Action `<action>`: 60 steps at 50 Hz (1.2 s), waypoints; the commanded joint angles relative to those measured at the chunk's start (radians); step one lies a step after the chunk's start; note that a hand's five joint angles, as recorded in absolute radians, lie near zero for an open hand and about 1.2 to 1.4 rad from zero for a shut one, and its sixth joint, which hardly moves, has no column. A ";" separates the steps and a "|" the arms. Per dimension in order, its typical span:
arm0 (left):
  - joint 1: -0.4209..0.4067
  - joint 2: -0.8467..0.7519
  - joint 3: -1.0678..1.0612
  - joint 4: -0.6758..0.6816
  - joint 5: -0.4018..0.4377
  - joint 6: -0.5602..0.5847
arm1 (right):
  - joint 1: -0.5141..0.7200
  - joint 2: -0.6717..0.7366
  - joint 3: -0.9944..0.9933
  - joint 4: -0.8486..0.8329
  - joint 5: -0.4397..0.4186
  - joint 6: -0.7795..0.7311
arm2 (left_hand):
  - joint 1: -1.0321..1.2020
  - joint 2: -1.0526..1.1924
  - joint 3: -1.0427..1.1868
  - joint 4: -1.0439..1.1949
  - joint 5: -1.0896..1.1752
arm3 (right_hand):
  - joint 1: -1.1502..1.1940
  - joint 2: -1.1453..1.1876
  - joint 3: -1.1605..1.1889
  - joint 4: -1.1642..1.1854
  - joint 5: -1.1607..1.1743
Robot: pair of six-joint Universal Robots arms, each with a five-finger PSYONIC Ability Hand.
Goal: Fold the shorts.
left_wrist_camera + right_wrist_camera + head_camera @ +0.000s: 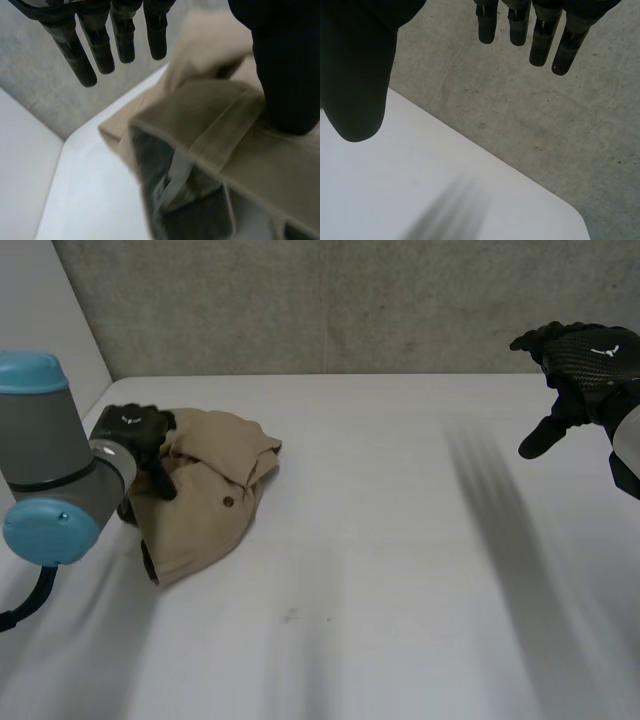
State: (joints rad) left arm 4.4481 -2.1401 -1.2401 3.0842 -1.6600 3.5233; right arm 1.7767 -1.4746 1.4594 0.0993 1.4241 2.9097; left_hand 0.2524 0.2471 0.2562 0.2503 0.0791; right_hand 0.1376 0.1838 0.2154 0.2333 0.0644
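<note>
I log shorts (210, 495) bunched at surface (400, 570) left edge, part behind left arm (50, 460); left hand (135, 428) fingers (72, 52) straight, right hand (590, 360) fingers apart.

Matt tan woven-cloth shorts (205, 490) lie on a smooth white table (400, 570).

Overall level: bright and even over the white surface (380, 440) and the grey wall (330, 310).
Direction: diffuse light falling from above.
Cast shadow: a thin, soft-edged dark band under the near edge of the shorts (205, 510).
Deep tones: the shorts' open inside is dim in the left wrist view; the left hand (135, 426) and right hand (590, 355) read as nearly flat black.
</note>
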 commanded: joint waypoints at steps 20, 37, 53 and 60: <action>-0.468 0.166 -0.028 0.122 -0.055 -0.292 | -0.013 -0.041 -0.014 -0.020 0.006 -0.049 | 1.144 1.149 1.140 1.146 1.143 | 0.037 -0.009 -0.041 -0.059 -0.064; -0.600 0.109 -0.107 0.217 -0.061 -0.264 | -0.011 -0.058 -0.005 -0.020 -0.001 -0.052 | 0.026 0.031 0.022 0.028 0.024 | 0.037 -0.009 -0.041 -0.059 -0.064; -0.434 0.229 -0.311 0.215 -0.058 -0.264 | 0.050 0.004 0.085 0.066 -0.152 -0.302 | 0.058 0.063 0.054 0.060 0.057 | 0.037 -0.009 -0.041 -0.059 -0.064; -0.441 0.218 -0.375 0.209 -0.064 -0.287 | 0.216 0.057 0.134 0.106 -0.162 -0.337 | 0.105 0.110 0.101 0.107 0.104 | 0.037 -0.009 -0.041 -0.059 -0.064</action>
State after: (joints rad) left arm 4.0153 -1.9120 -1.5593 3.2991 -1.7192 3.2585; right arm 1.8677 -1.4537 1.5527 0.1782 1.2697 2.6044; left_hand 0.2890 0.2893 0.2886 0.2840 0.1005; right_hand 0.1376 0.1838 0.2154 0.2333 0.0644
